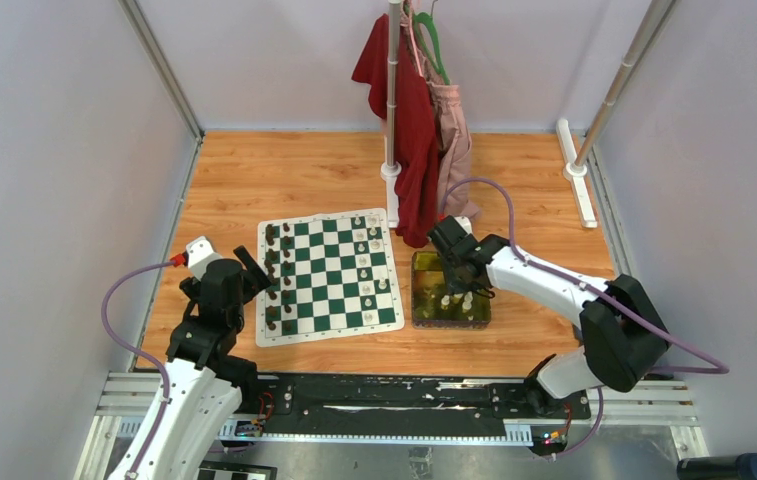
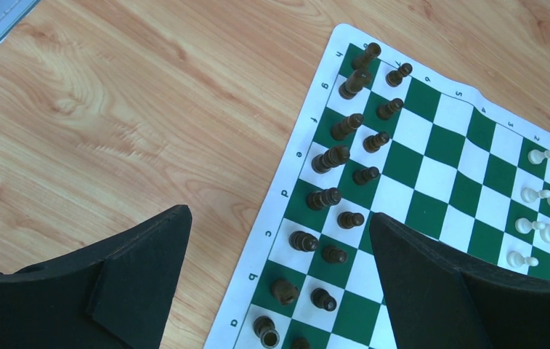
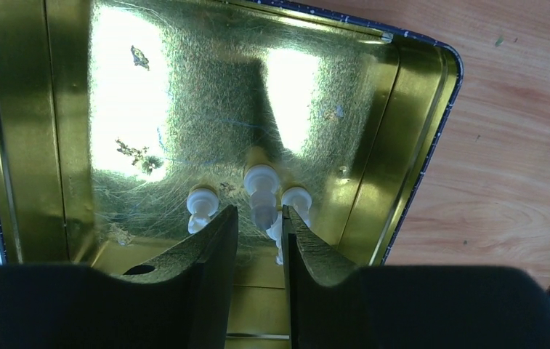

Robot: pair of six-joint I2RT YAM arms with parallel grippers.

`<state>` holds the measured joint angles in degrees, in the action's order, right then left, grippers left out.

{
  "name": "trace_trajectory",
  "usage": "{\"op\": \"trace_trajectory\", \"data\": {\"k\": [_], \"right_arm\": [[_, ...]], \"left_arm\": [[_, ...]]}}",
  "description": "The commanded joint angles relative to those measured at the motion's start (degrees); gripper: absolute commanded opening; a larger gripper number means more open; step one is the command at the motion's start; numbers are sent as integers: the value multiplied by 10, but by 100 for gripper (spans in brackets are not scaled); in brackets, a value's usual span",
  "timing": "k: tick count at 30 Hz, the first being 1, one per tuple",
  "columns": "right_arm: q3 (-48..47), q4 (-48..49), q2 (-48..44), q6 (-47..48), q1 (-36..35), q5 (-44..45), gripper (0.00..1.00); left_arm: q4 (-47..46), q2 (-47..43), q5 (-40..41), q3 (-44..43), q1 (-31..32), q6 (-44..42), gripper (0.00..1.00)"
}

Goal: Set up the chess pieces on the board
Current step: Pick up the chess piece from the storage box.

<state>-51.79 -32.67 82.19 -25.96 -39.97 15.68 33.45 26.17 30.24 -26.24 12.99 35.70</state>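
The right gripper (image 3: 260, 218) reaches down into the gold tray (image 3: 61, 145), which sits just beside the board (image 1: 326, 300). Its jaws are narrowly parted, straddling one white piece (image 3: 261, 190) without yet pinching it. Two other white pieces (image 3: 202, 203) crowd in, one on each side. To do this well, centre the jaws on the stem, close gently without nudging the neighbours, then lift straight up. The left gripper (image 2: 279, 218) hovers, spread wide, over the board's dark men (image 2: 330, 156).
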Motion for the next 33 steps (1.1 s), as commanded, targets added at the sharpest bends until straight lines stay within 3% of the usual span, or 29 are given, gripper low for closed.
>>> {"op": "trace_trajectory", "data": {"k": [1, 19, 25, 33], "right_arm": [[9, 0, 6, -6, 9, -1, 32], [15, 3, 4, -5, 15, -8, 18], [12, 3, -2, -3, 14, -9, 8], [-10, -11, -12, 8, 15, 1, 6]], "left_arm": [[-9, 4, 8, 3, 5, -4, 100], [-8, 6, 8, 2, 5, -3, 100], [-8, 5, 9, 2, 5, -4, 100], [-8, 4, 10, 2, 5, -2, 100]]}}
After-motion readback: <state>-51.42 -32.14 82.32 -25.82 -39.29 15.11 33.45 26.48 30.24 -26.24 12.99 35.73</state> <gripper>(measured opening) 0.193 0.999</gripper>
